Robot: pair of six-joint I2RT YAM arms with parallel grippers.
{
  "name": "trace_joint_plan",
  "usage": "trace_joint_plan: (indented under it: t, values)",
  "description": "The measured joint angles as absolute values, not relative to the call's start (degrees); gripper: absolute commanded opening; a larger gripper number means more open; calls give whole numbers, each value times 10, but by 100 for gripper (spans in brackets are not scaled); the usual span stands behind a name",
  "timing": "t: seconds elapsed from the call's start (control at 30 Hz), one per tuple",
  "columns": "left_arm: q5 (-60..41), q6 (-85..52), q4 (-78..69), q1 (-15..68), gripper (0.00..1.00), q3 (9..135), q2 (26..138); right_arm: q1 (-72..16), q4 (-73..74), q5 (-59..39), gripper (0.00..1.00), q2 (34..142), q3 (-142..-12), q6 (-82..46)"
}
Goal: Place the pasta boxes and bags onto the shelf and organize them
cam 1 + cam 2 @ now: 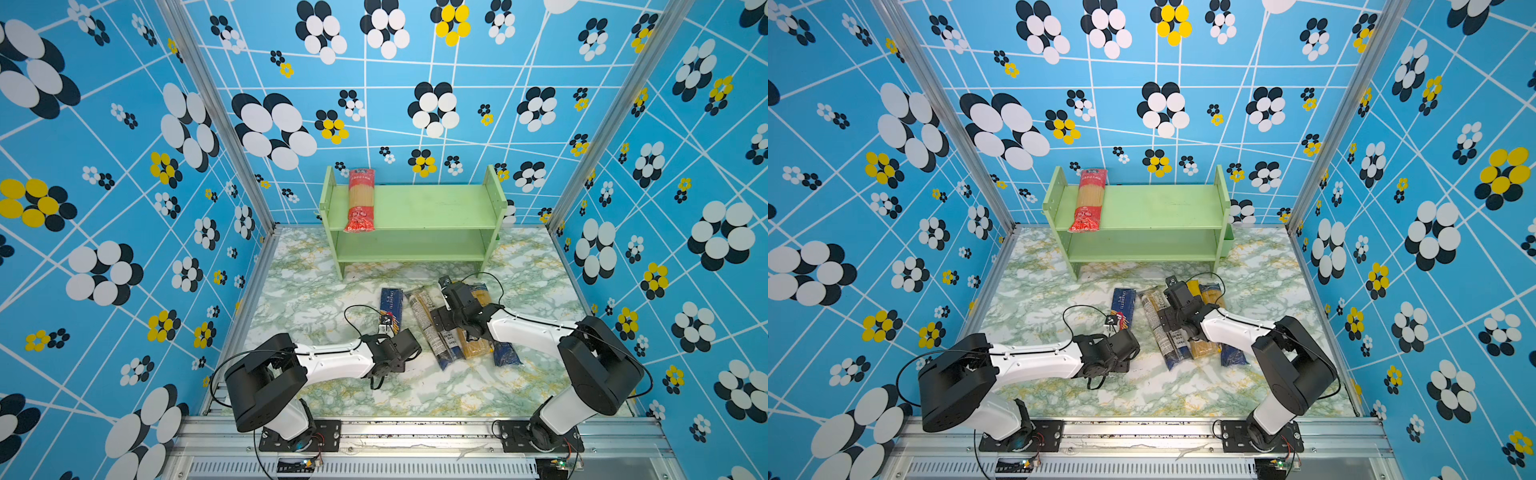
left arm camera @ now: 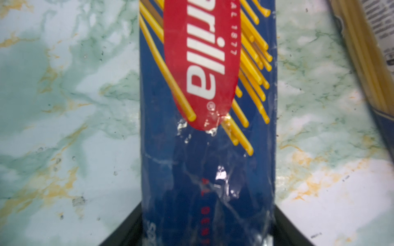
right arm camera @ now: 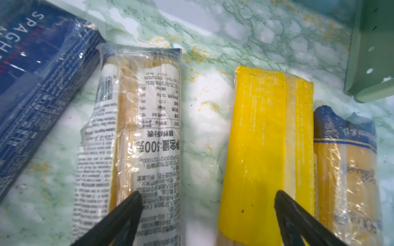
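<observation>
Though half-hidden overhead, Barilla pack (image 2: 206,170) wrist-clear.

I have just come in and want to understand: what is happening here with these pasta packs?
Two robot arms are putting pasta packs on a green shelf. One red bag lies on its top board, at the left end. Four packs lie on the table. The left arm's jaws are open around the dark blue pack, which lies flat on the table. The right arm's jaws hang open above the white-label pack and the yellow pack, holding nothing.
</observation>
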State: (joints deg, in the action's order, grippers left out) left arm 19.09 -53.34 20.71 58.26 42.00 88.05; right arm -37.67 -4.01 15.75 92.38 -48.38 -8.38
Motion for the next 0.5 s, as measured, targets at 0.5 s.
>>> trace_joint_plan:
  t: [0.5]
  values:
    - [218,-524,192,566,82,422,897,-377,-40,157,99,924,-484,-84]
